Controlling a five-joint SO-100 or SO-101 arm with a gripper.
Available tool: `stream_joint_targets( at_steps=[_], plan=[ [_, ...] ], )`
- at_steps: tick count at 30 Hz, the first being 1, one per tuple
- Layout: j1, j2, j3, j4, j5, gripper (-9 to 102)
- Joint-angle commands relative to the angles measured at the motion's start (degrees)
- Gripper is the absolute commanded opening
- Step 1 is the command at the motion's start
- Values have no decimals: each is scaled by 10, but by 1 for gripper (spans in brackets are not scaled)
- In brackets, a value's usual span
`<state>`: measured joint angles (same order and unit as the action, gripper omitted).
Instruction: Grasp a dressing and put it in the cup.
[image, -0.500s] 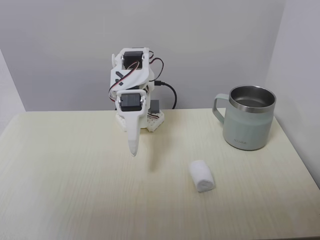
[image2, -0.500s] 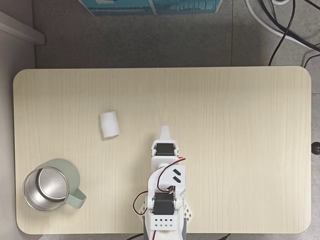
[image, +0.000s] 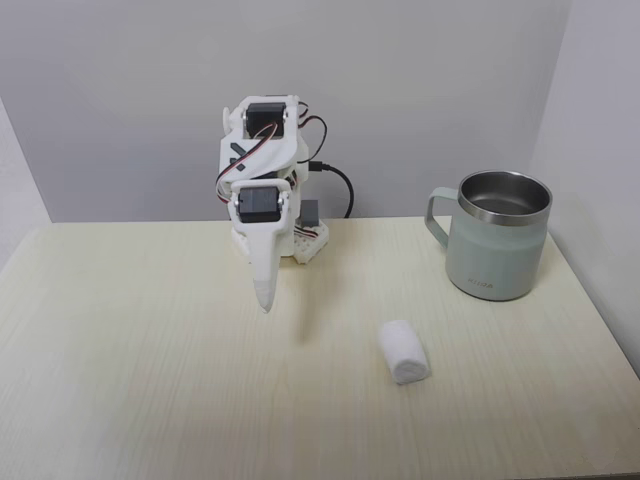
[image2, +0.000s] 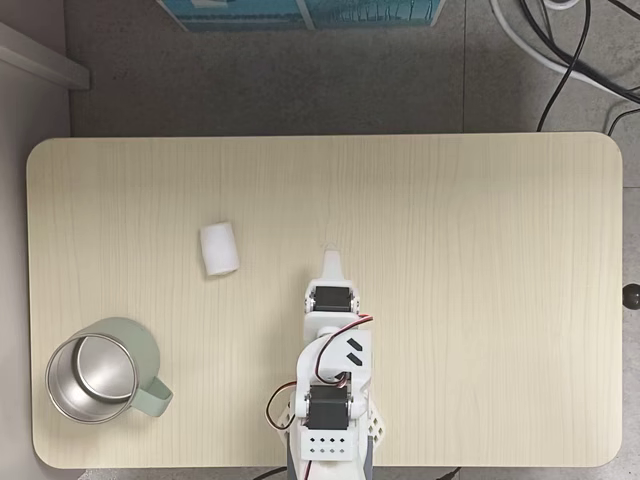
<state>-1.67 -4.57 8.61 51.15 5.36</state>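
On the pale wood table (image2: 480, 300), nothing of the task reads as done yet. Dressing (image: 403, 350) lies on its side on the bare tabletop, toward the front edge in the fixed view that faces the arm; seen from above, the roll (image2: 219, 249) sits left of the arm and apart from everything else. Cup (image: 497, 235) stands upright near the right edge in the facing view, handle to its left, steel interior empty as far as I can see. From above, the mug (image2: 100, 368) is in the lower left corner, well apart from the gauze.

Gripper (image: 265, 298) hangs point-down above the table, near the arm's base, its fingers together in one narrow tip with nothing between them. It is well apart from the dressing and touches nothing; from above its tip (image2: 330, 259) points toward the table's middle.

Judgement: whole sequence remains, namely reach to the roll, open, grasp, carry, release into the mug.
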Motion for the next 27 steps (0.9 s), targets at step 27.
stream_joint_targets(
  at_steps=[27],
  plan=[
    [-45, 295, 393, 98, -248, 0]
  ],
)
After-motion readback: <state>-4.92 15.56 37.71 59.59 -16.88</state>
